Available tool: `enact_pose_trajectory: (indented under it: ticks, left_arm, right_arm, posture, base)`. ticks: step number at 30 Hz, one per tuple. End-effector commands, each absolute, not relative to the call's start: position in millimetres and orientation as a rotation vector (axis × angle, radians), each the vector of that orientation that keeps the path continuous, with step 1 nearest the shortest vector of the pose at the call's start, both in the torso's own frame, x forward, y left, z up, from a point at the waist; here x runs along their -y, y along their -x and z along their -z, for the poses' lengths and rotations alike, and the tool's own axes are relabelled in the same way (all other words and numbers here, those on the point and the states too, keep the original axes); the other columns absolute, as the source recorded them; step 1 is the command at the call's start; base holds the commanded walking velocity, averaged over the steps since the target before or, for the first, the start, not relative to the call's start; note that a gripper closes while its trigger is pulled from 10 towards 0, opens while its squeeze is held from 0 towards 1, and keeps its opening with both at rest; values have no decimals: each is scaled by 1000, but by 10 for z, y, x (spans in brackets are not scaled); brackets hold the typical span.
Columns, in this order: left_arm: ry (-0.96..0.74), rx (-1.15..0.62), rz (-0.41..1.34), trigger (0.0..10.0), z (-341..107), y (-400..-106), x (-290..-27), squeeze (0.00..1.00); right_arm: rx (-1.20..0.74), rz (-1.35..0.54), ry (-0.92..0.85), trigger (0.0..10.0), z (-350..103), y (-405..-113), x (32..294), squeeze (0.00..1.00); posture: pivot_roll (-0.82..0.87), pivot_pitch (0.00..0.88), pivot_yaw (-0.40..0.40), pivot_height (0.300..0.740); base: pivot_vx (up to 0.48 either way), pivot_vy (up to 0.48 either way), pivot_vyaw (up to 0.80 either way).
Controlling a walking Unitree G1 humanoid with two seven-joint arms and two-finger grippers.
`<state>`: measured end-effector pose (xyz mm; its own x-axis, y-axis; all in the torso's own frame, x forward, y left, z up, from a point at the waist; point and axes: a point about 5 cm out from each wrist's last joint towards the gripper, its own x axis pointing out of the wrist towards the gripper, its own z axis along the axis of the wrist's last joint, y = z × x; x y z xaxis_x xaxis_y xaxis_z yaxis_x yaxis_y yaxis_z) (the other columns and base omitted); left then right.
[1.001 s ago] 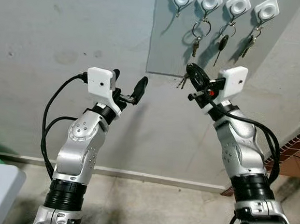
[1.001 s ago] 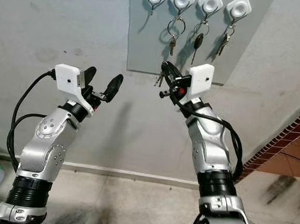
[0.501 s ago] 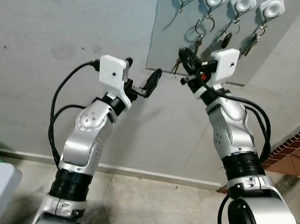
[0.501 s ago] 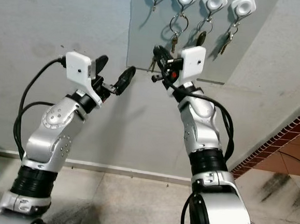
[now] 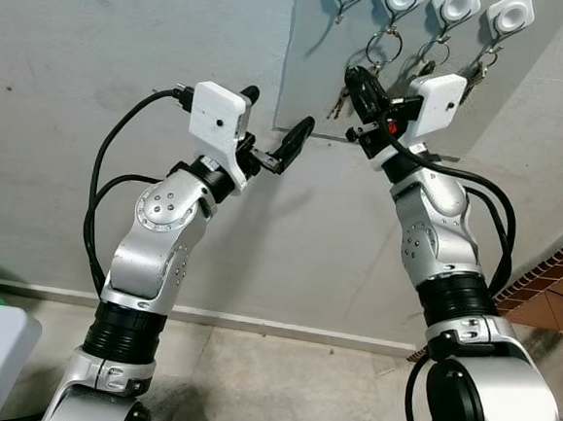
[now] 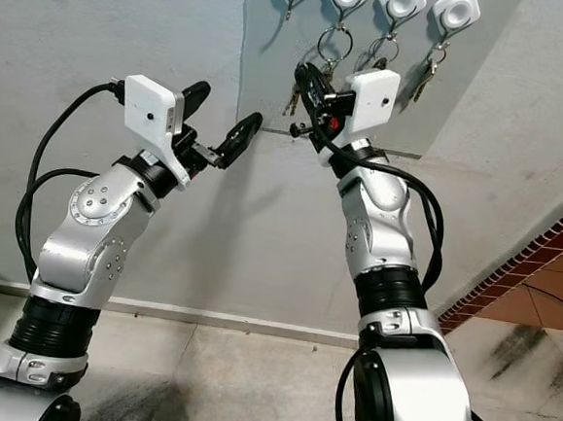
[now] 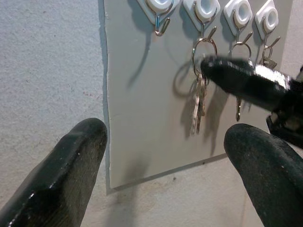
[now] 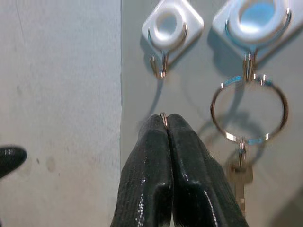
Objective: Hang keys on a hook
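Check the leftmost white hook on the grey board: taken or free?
Free. The leftmost white hook carries no ring; the right claw, shut on a thin metal key ring, sits just below it.

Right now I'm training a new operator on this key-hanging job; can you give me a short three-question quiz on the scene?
1. True or false: the right gripper is shut on a key ring.
2. How many of the four hooks on the grey panel already carry keys?
3. Which hook is free? A) the leftmost hook B) the second hook C) the rightmost

Key:
1. True; the ring's edge peeks out at the fingertips, keys dangling below.
2. Three.
3. A; it sits above the right gripper, while the left gripper waits open nearby.
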<state>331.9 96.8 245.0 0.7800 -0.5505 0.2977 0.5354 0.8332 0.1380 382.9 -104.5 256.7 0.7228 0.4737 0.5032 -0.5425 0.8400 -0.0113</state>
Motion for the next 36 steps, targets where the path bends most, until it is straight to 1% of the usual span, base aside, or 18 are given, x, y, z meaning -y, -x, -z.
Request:
enact_pose_trajectory:
  ticks: [1,16,36]
  left_arm:
    - [-53,351,604,10000,-2513,-3303,-927,0]
    - [-31,343,581,10000,-2508,-3306,-980,0]
    - [-10,339,586,10000,-2518,-3275,-962,0]
  right_arm:
    - [564,-557,-151,10000,-2692,-3849,1053,0]
    - [574,-552,-171,10000,-2843,-3954,976,0]
    - [579,-536,-176,10000,-2980,-4030,930,0]
  posture:
    - [55,91,-68,740]
    - [64,104,-76,740]
    - [65,116,-76,740]
  base:
    - [0,0,0]
    - [0,0,0]
    - [0,0,0]
